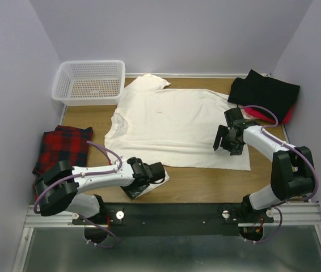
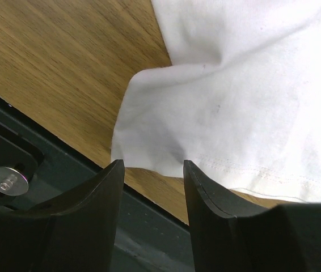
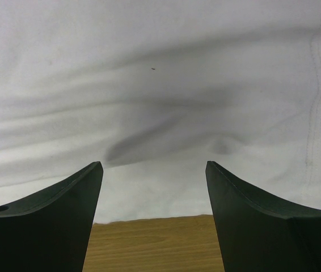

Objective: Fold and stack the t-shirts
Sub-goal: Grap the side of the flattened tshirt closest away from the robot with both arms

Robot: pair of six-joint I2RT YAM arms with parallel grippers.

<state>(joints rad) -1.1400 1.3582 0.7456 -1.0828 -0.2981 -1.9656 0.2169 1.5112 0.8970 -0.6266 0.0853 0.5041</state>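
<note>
The cream-white t-shirt (image 1: pixel 172 122) lies spread flat across the middle of the table. A black t-shirt (image 1: pixel 265 92) is bunched at the back right, with a red t-shirt (image 1: pixel 288 117) peeking out from under it. My left gripper (image 1: pixel 148 181) stands open at the white shirt's near left corner. In the left wrist view that corner (image 2: pixel 149 130) lies just beyond the left gripper (image 2: pixel 152 167), with nothing between the jaws. My right gripper (image 1: pixel 227 144) hangs open over the shirt's right part. In the right wrist view the right gripper (image 3: pixel 153 165) sits above the shirt's edge (image 3: pixel 160 209), holding nothing.
A white mesh basket (image 1: pixel 89 82) stands at the back left. A red and black plaid cloth (image 1: pixel 63 148) lies at the left edge. The black mounting rail (image 1: pixel 177 215) runs along the near edge, right beside my left gripper. Walls enclose the table on three sides.
</note>
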